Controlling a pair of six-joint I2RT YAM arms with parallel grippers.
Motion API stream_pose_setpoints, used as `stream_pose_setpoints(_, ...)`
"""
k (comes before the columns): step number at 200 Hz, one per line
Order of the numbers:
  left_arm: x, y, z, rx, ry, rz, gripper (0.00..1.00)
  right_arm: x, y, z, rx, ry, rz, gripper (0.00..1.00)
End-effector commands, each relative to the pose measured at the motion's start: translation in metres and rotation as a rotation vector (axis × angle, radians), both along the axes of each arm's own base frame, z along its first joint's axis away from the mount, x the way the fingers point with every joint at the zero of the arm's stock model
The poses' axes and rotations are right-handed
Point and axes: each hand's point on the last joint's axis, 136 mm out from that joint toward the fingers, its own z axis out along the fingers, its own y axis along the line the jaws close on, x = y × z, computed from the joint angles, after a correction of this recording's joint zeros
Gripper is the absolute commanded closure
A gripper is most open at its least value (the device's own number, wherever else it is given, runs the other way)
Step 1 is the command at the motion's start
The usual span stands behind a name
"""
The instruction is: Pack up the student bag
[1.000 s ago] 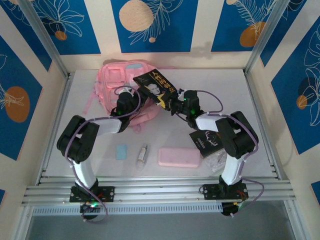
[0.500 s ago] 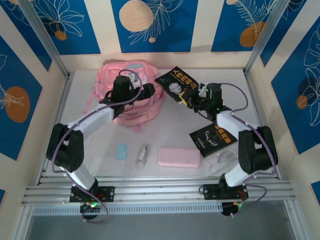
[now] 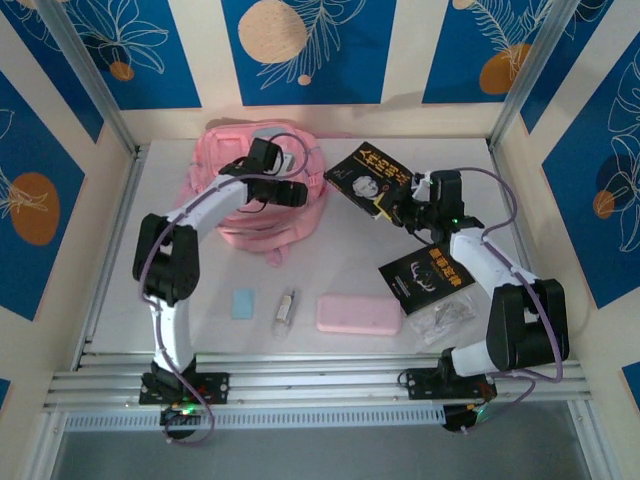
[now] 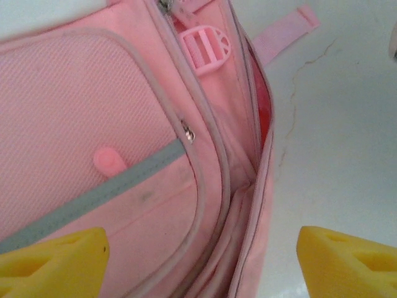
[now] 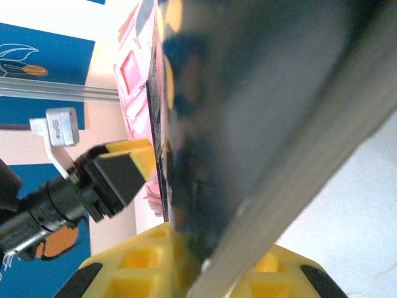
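1. The bag is lying flat at the far left of the table. Its main zip opening is gaping along the right side.
2. The left gripper is hovering over that right edge, jaws spread wide and empty. In the wrist view the left gripper is straddling the seam beside the opening.
3. The right gripper is pinching a black book by its near edge, holding it tilted just right of the bag.
4. Handling, as a judgement: the bag is looking soft, limp and light, so its mouth is likely to collapse when released. The piped zip rim beside the opening is offering the firmest hold, since the flat panels would only bunch.
5. Writing: yellow characters are showing on the held book and on a second book lying near right, both too small to read. No brand is readable on the bag.
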Motion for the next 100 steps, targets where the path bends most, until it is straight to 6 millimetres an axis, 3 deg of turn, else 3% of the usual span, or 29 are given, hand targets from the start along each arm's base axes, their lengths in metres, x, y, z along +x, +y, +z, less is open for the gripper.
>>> stream_pose_setpoints(1,0.009,0.0,0.001,0.044,0.007,0.018,0.24,-0.004,0.001,0.018,0.008,-0.078,0.031,1.0)
stream_pose_setpoints(50,0.021,0.015,-0.03,0.22,0.055,0.078,0.29,-0.006,-0.004,0.018,0.01,-0.086,0.006,1.0)
stream_pose_setpoints(100,0.013,-0.005,-0.06,0.251,0.114,0.009,0.25,-0.007,-0.004,0.014,0.02,-0.081,0.001,1.0)
